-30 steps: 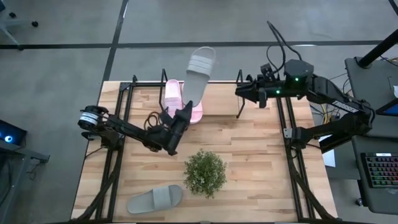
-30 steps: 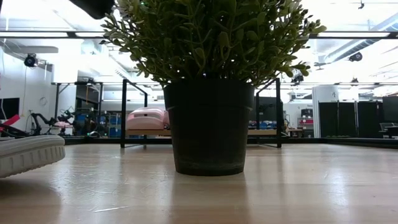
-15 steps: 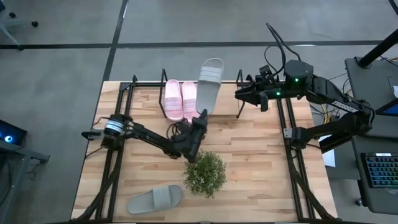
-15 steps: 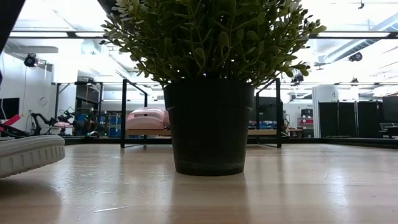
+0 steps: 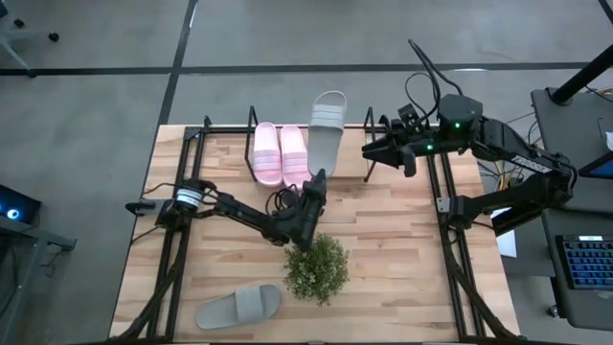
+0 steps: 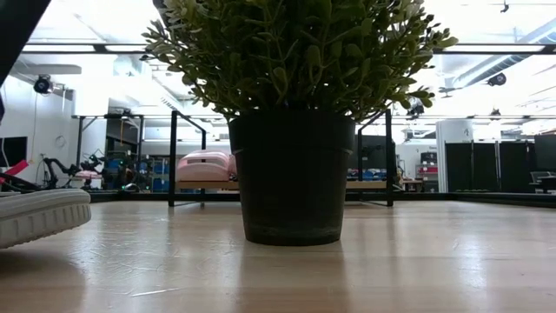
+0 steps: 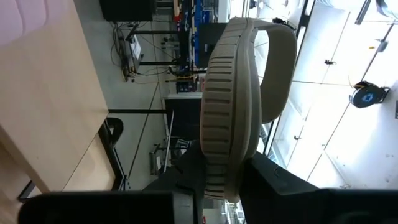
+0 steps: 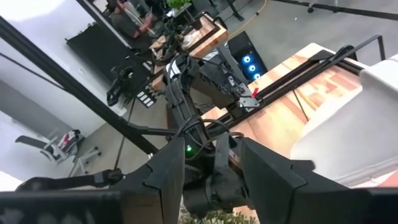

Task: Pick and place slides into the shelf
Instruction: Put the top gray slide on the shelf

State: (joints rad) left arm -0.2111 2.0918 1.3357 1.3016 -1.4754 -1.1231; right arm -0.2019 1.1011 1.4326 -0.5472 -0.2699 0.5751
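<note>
A grey slide (image 5: 326,126) juts over the shelf (image 5: 205,132), just right of two pale pink slides (image 5: 279,153) that lie on the shelf board with soles down. My left gripper (image 5: 313,184) is shut on it from the near side. In the left wrist view the slide (image 7: 231,106) fills the middle, strap (image 7: 277,59) at its far end. A second grey slide (image 5: 238,307) lies sole down at the table's near left. My right gripper (image 5: 370,148) hangs open at the far right, nothing between its fingers (image 8: 163,177). My left gripper pinches the grey slide's near end (image 7: 219,177) between its two fingers (image 7: 186,186), one on the sole side and one on the footbed side. The fingers reach level from the table's near side, along the slide. The slide sticks out toward the far edge, strap up; whether it touches the shelf I cannot tell.
A bushy green plant (image 5: 315,267) in a dark pot (image 6: 291,178) stands just near of my left gripper. Black rails (image 5: 370,134) frame the shelf's right end, close to my right gripper. Bare board lies right of the held slide.
My left gripper has gone toward the table's right edge and down, rolling a little. The grey slide, earlier tilted above the pink slides, now lies lower and beside them on their right, pointing at the far edge.
</note>
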